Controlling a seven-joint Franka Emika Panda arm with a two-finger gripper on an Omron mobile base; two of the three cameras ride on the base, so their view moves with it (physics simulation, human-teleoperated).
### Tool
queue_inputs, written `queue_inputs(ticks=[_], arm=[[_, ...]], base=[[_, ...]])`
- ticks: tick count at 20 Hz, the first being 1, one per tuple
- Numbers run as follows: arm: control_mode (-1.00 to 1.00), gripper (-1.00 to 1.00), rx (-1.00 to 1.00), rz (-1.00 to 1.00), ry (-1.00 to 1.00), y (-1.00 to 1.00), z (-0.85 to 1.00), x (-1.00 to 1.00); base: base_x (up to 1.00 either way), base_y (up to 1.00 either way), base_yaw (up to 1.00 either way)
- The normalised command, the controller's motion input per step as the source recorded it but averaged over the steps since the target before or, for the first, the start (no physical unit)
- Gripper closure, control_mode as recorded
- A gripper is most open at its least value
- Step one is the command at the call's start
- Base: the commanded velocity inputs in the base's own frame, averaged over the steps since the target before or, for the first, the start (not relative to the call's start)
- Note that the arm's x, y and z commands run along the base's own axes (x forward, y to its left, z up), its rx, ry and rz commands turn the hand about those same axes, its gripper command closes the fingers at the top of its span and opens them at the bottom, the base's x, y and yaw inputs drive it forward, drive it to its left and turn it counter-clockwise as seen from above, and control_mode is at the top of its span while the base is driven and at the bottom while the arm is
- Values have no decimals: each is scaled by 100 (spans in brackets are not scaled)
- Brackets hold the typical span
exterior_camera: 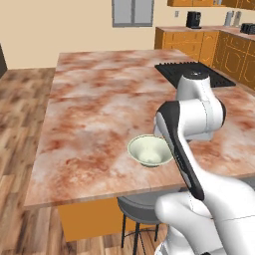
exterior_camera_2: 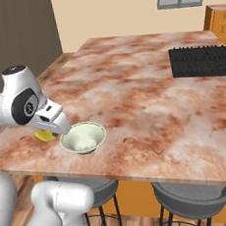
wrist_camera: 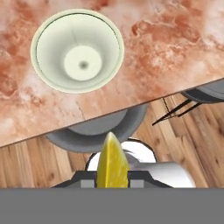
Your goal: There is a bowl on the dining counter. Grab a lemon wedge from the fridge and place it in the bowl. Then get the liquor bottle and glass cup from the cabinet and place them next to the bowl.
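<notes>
claw (wrist_camera: 113, 183) clamped on lemon wedge (wrist_camera: 112, 161) | tips mostly hidden | bowl (wrist_camera: 77, 50) w/ nothing inside

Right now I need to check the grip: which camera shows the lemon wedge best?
The hand view: the lemon wedge stands large between the gripper's fingertips. The right base view shows a small yellow patch beside the bowl.

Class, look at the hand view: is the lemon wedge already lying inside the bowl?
No: the bowl on the dining counter holds nothing, and the lemon wedge sits clamped in the end effector.
</notes>
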Motion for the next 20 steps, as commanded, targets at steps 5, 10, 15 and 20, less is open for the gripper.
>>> queue_inputs(ticks=[5,10,15,20], arm=[[-100,100,0,0,0,0,-47,28],[-100,100,0,0,0,0,-39,53],[-100,100,0,0,0,0,-30,56],[-100,100,0,0,-3,0,-29,22]], base=[[0,0,0],[0,0,0],[0,0,0],[0,0,0]])
